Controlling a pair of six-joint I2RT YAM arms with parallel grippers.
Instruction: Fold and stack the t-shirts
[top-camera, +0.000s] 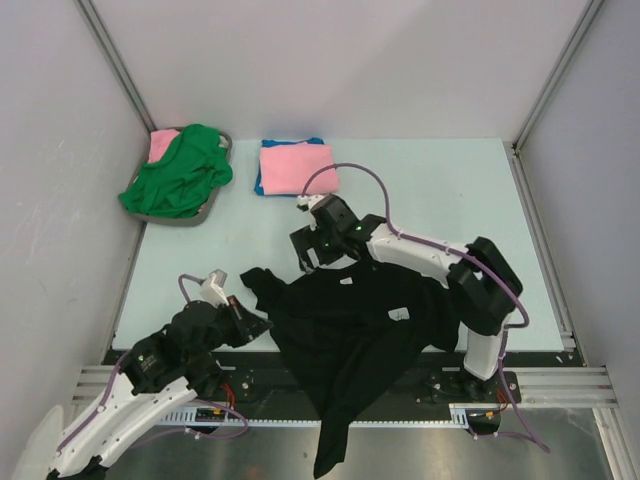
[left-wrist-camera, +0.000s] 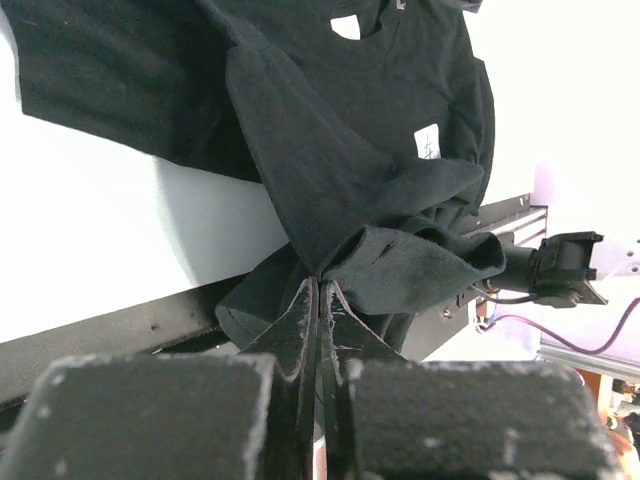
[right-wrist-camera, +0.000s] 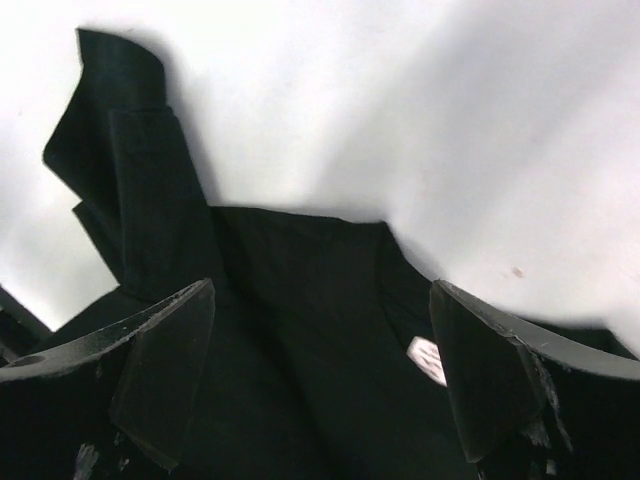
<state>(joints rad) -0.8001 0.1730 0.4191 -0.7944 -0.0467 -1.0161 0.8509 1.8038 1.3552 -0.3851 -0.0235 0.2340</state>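
The black t-shirt lies crumpled at the near edge of the table, and one long tail of it hangs down over the front rail between the two arm bases. I see open pale tabletop across the far right side and between the shirt and the far stack. There a folded pink t-shirt lies squarely on a blue t-shirt. In the far left corner a rumpled green t-shirt spills over a grey tray, against the side wall.

The black cloth is matte and soft, bunched in thick folds on its left side. A small white label shows on its flatter middle.

My left gripper reaches low from the near left, and its jaws are pressed together on a gathered fold of the black t-shirt at the table's edge. My right arm bends back from its base and stretches leftward. Its right gripper points down over the shirt's far edge, with the jaws spread wide and nothing between them.
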